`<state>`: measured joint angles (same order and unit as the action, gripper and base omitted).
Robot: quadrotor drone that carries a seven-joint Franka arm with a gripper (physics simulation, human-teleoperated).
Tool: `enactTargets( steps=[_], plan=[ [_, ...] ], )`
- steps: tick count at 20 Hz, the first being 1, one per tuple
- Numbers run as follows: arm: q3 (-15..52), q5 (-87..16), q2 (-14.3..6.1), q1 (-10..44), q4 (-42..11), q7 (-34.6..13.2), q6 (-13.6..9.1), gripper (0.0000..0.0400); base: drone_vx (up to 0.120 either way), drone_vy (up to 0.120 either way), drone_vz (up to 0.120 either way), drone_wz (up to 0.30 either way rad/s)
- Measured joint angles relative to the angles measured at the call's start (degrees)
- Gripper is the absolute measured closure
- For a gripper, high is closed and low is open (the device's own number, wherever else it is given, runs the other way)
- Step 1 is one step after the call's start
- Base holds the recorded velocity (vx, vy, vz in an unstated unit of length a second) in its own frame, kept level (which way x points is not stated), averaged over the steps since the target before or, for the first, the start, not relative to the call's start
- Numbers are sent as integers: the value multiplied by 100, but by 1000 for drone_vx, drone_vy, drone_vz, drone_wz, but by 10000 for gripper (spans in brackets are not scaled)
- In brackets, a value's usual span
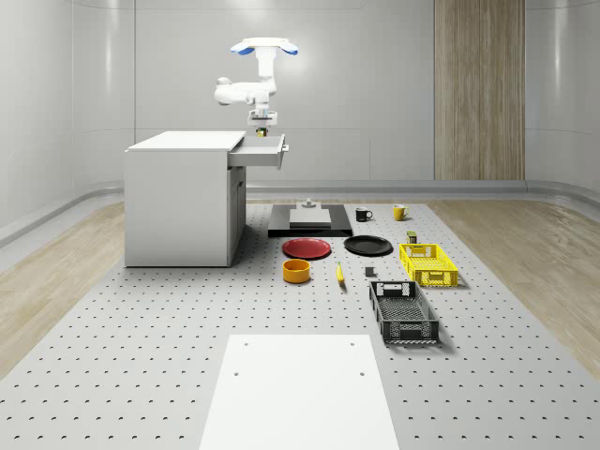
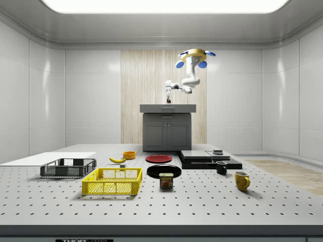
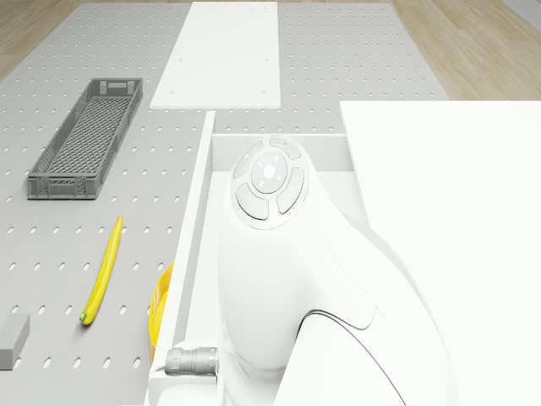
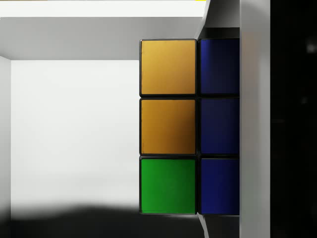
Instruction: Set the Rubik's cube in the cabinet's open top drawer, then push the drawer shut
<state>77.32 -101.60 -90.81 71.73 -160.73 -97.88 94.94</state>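
Hovered above the cabinet [image 1: 178, 197], drone [image 1: 264, 47] over the open top drawer [image 1: 258, 152], arm bent down toward it. Gripper [image 1: 262, 122] hung just over the drawer, clamped on the cube [image 1: 262, 132] — held at the drawer's mouth, not resting on its floor as far as could be told. In the wrist view, cube [image 4: 190, 126] pressed against a finger [image 4: 255, 119], orange, green and blue tiles facing out, white drawer floor [image 4: 74, 134] behind. Below on the table [image 1: 141, 356]: banana [image 3: 103, 272], grey crate [image 3: 84, 139], red plate [image 1: 307, 247] — well apart from the cabinet.
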Motion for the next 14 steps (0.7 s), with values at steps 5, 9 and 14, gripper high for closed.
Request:
enactTargets(
  steps=[5, 9, 14],
  plan=[
    [-416, -389, 10, 76, 102, -10, 151, 75, 0, 0, 0, 0],
    [-743, -695, 39, 147, 205, -18, 265, 75, 0, 0, 0, 0],
    [-1118, -1053, 101, 237, 351, -23, 390, 75, 0, 0, 0, 0]
  ],
)
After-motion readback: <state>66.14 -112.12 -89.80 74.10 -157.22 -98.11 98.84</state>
